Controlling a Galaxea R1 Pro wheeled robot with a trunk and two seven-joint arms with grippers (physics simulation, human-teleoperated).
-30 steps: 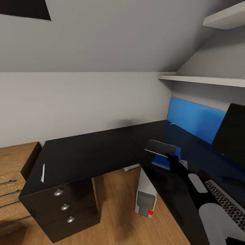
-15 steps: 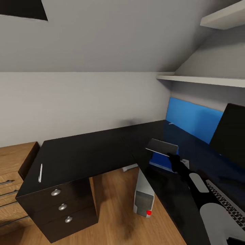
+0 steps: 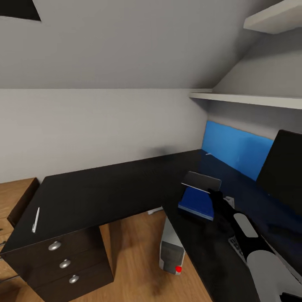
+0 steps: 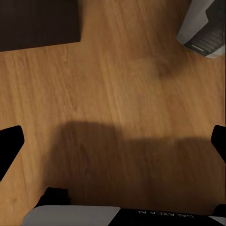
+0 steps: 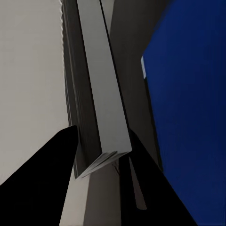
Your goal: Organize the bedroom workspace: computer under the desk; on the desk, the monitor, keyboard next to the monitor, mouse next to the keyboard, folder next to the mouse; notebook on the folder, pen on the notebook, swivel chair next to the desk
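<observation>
Notebook: thin, stiff, light; right gripper clamped on its near edge, folder on table directly beneath.

The head camera looks down across the table. The left wrist camera faces the floor near the computer, which the head view shares. The right wrist camera sits close against the notebook.

Monitor chopped off by the right edge of the head view, only its dark left part showing, and keyboard mostly buried behind the right arm, just a sliver at lower right. Folder partly covered by the notebook up top. Left gripper fingertips clipped at both side edges of the wrist view.
</observation>
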